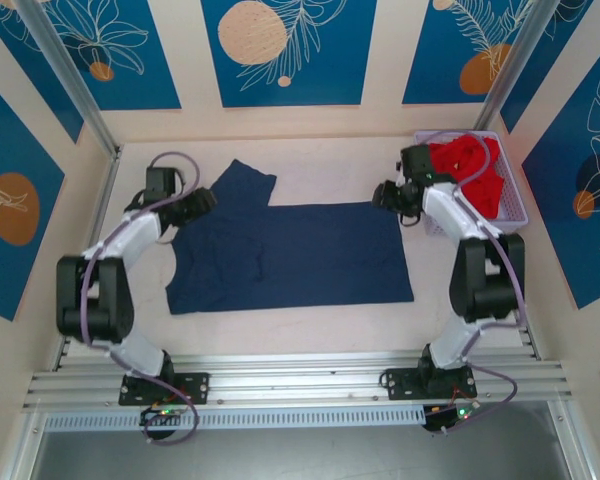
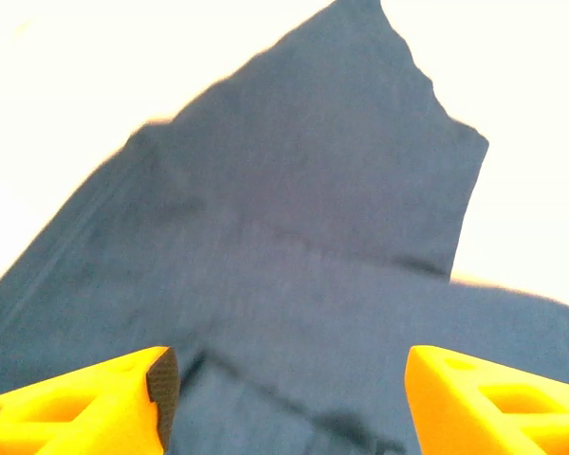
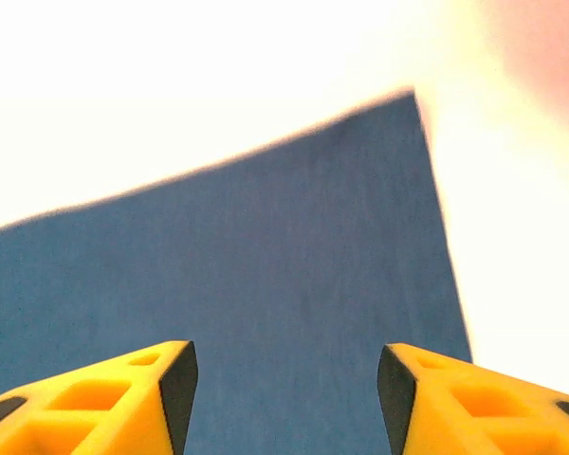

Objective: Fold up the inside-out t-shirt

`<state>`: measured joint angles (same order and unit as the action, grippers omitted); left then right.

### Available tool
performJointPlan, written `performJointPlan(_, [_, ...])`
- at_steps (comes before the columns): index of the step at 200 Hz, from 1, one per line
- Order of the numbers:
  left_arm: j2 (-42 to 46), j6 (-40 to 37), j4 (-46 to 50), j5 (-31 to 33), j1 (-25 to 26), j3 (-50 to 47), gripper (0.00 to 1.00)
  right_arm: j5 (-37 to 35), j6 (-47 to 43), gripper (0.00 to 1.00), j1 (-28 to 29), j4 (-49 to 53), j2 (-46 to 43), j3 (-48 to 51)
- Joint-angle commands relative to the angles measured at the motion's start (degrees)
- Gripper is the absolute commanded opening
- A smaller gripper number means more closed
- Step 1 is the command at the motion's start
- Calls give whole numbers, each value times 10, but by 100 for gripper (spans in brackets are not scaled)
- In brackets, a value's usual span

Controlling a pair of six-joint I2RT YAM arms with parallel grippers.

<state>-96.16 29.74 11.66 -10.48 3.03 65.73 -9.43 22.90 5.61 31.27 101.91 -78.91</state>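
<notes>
Jaws: left gripper (image 1: 202, 200) and right gripper (image 1: 385, 195) both spread wide, empty.
Shirt: t-shirt (image 1: 300, 255) lies flat; grippers hover at its far corners.
Sleeve: sleeve (image 1: 245, 185) sticks out beyond the far-left corner.
Advice: probably tuck sleeve first, pinch edges evenly.

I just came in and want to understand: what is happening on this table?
Two robot arms are set to fold a navy t-shirt, which lies spread flat on the table. The left gripper hovers open by its sleeve, the right gripper open by the far corner at the other end. Neither holds cloth yet. A red garment sits in a basket on the right.
</notes>
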Motion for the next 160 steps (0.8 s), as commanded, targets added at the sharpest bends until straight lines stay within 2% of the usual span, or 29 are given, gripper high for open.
performJointPlan(1, [-86,-50,7,-12,0,98,67,-44,-4,57,-4,32,79,-73])
performJointPlan(44, [-245,-112,103,-41,2,305,70,-82,11,57,-20,117,203,-214])
performJointPlan(63, [-304,-130,151,-49,4,389,71,-75,14,57,-27,144,239,-255])
performJointPlan(131, [-528,-144,323,-26,26,746,71,-44,20,54,-38,166,299,-308])
performJointPlan(160, [-590,-131,326,-23,29,833,71,-28,20,53,-42,169,314,-323])
